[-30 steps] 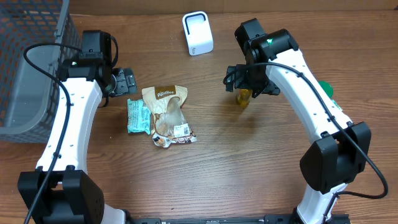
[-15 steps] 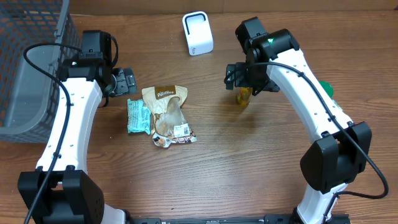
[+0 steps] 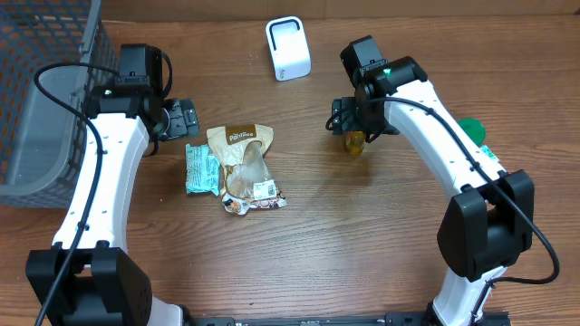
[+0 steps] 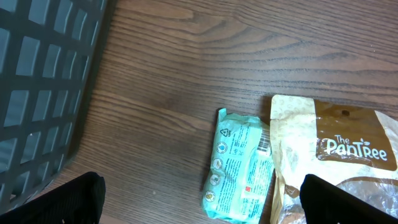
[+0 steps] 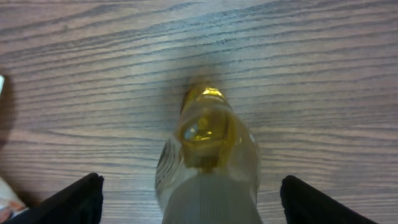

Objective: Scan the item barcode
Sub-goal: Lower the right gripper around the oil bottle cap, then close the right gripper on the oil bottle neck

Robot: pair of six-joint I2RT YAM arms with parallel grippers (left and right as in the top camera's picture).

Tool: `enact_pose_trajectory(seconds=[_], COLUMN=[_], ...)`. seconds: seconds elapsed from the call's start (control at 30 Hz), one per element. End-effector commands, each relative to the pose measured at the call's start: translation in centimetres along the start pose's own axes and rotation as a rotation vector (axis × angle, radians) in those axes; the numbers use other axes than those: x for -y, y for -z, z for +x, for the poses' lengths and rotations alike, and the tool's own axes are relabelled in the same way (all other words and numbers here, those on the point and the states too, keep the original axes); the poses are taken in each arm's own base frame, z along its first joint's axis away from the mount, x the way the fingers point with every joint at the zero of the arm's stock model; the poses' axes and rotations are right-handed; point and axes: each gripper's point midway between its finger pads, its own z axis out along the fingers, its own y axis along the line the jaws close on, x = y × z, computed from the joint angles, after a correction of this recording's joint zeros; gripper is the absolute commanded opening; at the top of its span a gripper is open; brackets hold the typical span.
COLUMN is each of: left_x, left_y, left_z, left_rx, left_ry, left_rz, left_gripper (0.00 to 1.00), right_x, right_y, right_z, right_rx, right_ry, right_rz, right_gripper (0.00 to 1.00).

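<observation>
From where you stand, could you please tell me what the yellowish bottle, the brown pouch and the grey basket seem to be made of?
The yellowish bottle looks like clear glossy plastic, possibly glass: liquid shows through, with highlights. The brown pouch seems matte paper-look film, crinkled, with a clear window. The grey basket is probably matte moulded plastic: rigid lattice.

Pretty standard twin setup here: the white-shelled left arm (image 3: 107,172) and matching right arm (image 3: 442,145) both have chunky black joint housings, ending in the black left gripper (image 3: 188,119) and black right gripper (image 3: 356,129). Thin black cables (image 3: 38,80) loop along the outside. There's a tiny green light (image 3: 384,64) on the right arm's wrist block.
</observation>
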Motion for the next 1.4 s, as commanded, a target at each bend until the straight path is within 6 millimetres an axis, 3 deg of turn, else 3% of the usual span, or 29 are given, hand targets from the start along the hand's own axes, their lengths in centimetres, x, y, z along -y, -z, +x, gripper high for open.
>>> enact_pose_trajectory(seconds=[0.0,0.33,0.5,0.8,1.37], left_x=[-0.14,-0.14,-0.14,-0.14,-0.14], left_y=[0.33,0.33,0.33,0.33,0.33], left_z=[-0.52,-0.52,-0.52,-0.52,-0.52], left_rx=[0.014,0.014,0.014,0.014,0.014], left_ry=[-0.011,-0.011,-0.011,-0.011,-0.011], left_rz=[-0.006,-0.006,-0.006,-0.006,-0.006], left_gripper=[1.00,1.00,1.00,1.00,1.00], right_x=[0.34,0.77,0.83,0.86,0.83], right_y=[-0.25,-0.49,-0.54,-0.98,-1.01], right_z=[-0.49,-1.43,-1.26,-1.04,-0.93], right_rx=[0.020,0.063,0.055,0.040,0.035], right_ry=[0.019,0.016,0.017,0.018,0.019], right_rz=[0.014,0.046,0.048,0.053,0.051], right_gripper=[0.78,0.77,0.66,0.56,0.50])
